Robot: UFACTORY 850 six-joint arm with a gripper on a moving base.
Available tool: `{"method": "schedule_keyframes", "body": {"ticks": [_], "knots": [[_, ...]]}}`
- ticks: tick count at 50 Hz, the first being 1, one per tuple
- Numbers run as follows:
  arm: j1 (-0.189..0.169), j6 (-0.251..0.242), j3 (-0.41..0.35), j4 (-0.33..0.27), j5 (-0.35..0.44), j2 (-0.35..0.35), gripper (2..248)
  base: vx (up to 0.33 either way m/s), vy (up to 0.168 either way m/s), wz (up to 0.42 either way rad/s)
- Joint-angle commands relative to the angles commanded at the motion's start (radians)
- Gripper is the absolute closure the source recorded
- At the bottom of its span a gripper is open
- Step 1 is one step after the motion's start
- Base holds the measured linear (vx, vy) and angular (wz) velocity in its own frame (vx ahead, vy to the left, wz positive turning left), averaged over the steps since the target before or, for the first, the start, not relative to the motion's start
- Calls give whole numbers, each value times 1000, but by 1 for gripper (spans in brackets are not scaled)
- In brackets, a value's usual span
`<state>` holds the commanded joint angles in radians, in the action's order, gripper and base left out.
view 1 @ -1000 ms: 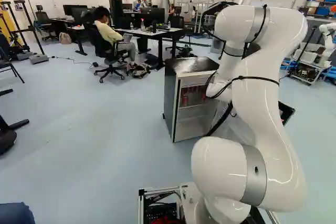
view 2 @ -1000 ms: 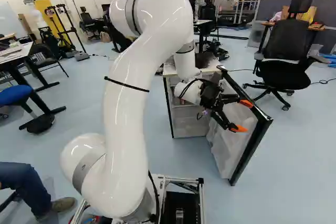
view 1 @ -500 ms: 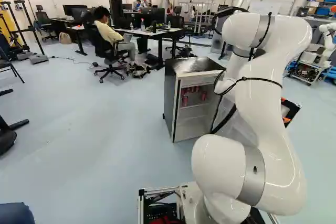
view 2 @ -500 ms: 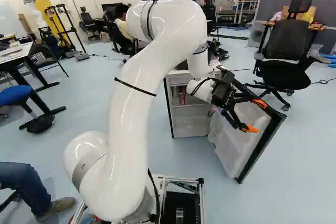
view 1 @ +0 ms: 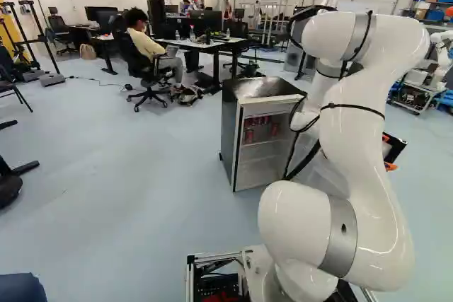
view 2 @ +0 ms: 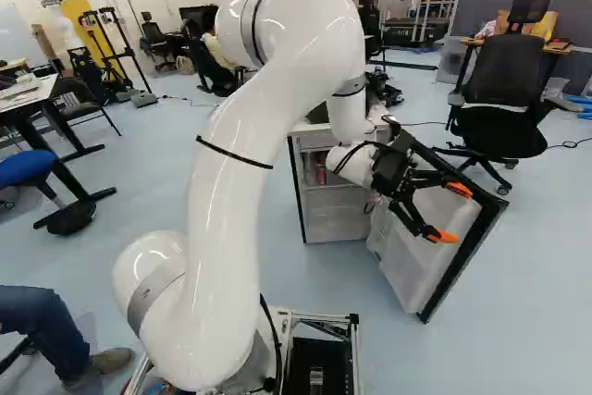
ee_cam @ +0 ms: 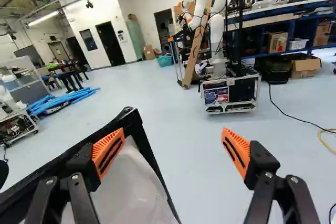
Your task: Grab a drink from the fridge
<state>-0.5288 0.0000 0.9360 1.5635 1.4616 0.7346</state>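
The small fridge (view 1: 265, 106) stands with its front open, and red cans (view 1: 249, 136) sit on its upper shelf. Its door (view 2: 407, 252) is swung out, dark frame and pale inner side showing. In the right base view my gripper (view 2: 451, 214) is over the door's inner side. The wrist view has the gripper (ee_cam: 174, 142) open, nothing between its fingers; one finger overlaps the door's dark edge (ee_cam: 137, 121), and whether they touch I cannot tell. The other finger is out over bare floor. My arm hides part of the fridge's front.
Another robot (ee_cam: 229, 85) stands on a wheeled case ahead of the gripper. A black office chair (view 2: 504, 99) is beyond the door. Behind the fridge is a desk (view 1: 212, 44) with a seated person. A seated person's leg (view 2: 46, 321) is left of the base.
The door has swung wider, and my arm with the open gripper has moved the same way, rightward in the right base view. More of the cans shows. The base has stayed put.
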Motion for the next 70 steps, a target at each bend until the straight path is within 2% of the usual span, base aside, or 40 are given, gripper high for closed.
{"method": "schedule_keyframes", "body": {"ticks": [13, 48, 60, 70], "knots": [[21, 0, -97, -100, 0, -46, 3, 0, 0, 0], [85, 0, -354, -466, 0, -184, 3, 0, 0, 0], [98, 0, -414, -591, 0, -220, 3, 0, 0, 0], [100, 0, -433, -696, 0, -232, 3, 0, 0, 0]]}}
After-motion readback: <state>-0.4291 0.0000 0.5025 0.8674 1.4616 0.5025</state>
